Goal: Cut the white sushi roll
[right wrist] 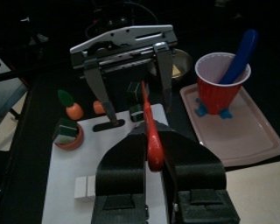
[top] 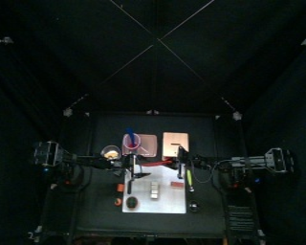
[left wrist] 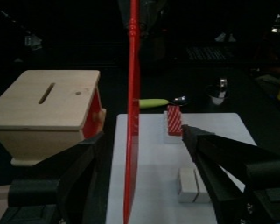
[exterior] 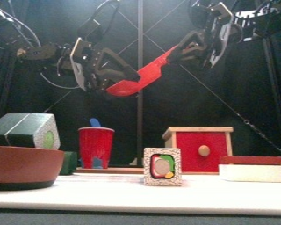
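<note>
Overhead, the right gripper (right wrist: 152, 156) is clamped on a red knife (right wrist: 152, 131), held in the air above the white board (left wrist: 154, 175). Facing it, the left gripper (left wrist: 136, 162) stands wide open around the blade, holding nothing. Below, the white sushi roll (left wrist: 191, 184) lies on the board. Further out, a red cup (right wrist: 224, 83) with a blue utensil (right wrist: 241, 52) in it stands on a pink tray (right wrist: 254, 136).

White sushi roll (left wrist: 191, 182) on board (left wrist: 241, 131), wooden box (left wrist: 46, 104) beside it.
</note>
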Controlling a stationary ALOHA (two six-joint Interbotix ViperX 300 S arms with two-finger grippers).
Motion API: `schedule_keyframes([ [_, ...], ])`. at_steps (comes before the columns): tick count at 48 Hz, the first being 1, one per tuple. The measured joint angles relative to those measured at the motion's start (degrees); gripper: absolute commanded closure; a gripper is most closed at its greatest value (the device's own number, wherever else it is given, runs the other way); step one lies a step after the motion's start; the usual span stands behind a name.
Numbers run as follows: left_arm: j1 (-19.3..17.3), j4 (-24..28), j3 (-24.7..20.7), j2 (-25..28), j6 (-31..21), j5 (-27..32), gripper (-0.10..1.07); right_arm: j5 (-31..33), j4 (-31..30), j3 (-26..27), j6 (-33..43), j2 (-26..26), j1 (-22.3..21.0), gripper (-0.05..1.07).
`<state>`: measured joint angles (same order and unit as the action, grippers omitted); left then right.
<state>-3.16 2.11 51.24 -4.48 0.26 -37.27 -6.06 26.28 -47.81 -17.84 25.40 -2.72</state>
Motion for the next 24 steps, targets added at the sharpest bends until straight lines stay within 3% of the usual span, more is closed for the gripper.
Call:
schedule_keyframes([
  [12, 0.1, -0.1, 1.0, -0.7, -0.3, 0.2, 0.17, -0.2, 0.9, -0.7, 0.0, 0.6, 0.3, 0.65],
  [24, -0.1, -0.1, 1.0, -0.4, -0.2, 0.5, 0.50, -0.4, 1.0, -0.9, 0.0, 0.6, 0.6, 0.65],
])
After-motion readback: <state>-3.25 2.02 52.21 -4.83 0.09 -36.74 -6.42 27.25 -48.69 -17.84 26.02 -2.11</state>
